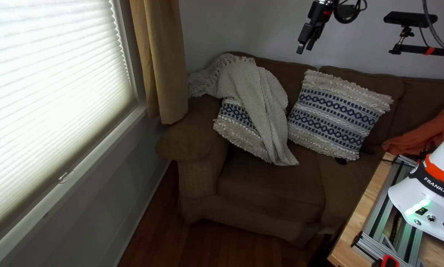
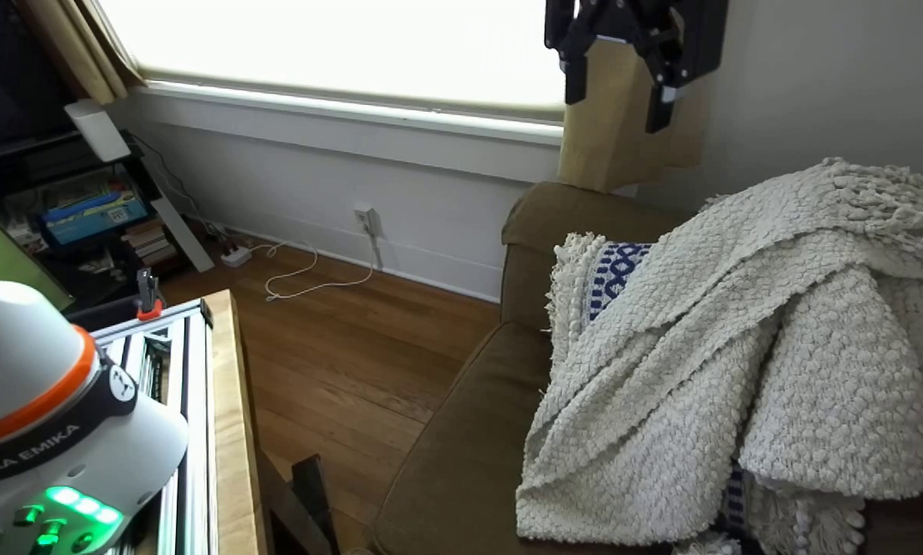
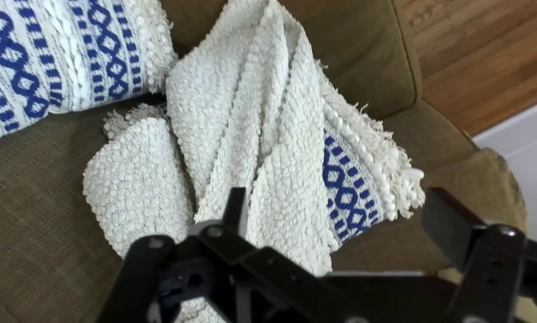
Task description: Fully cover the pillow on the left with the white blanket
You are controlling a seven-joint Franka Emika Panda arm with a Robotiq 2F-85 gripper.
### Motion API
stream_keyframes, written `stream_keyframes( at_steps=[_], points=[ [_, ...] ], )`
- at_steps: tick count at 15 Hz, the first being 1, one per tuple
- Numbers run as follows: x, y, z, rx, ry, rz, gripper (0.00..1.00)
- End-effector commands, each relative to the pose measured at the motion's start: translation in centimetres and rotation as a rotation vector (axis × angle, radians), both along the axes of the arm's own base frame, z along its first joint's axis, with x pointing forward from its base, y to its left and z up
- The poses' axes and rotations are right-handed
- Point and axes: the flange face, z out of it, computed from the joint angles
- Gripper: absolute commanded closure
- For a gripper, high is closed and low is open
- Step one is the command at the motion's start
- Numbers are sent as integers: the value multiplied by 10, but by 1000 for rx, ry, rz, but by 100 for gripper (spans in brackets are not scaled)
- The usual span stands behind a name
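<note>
The left pillow (image 1: 236, 116), navy-and-white, leans at the sofa's armrest end, partly under the white blanket (image 1: 257, 89). Its lower left part and fringe show; the rest is hidden. In an exterior view its corner (image 2: 615, 270) shows beside the blanket (image 2: 685, 385). In the wrist view a patterned strip of the pillow (image 3: 351, 193) lies bare right of the folded blanket (image 3: 250, 134). My gripper (image 1: 305, 49) is open and empty, raised above the sofa and apart from the blanket. It shows in an exterior view (image 2: 618, 104) and the wrist view (image 3: 338, 198).
A similar second pillow (image 1: 335, 111) stands right of the blanket on the brown sofa (image 1: 270, 185). The armrest (image 1: 192, 139), a tan curtain (image 1: 170, 63) and the window border the left side. The robot's wooden table (image 1: 359, 207) and an orange cloth (image 1: 422, 133) are at the right.
</note>
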Motion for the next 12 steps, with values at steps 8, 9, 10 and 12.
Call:
stream_keyframes(
  at_steps=[8, 9, 10, 12],
  points=[
    [115, -90, -91, 364, -190, -325, 0],
    [122, -95, -97, 374, -212, -344, 0],
    [131, -101, -104, 376, -238, -368, 0],
    [145, -111, -118, 380, -279, -403, 0]
  ],
)
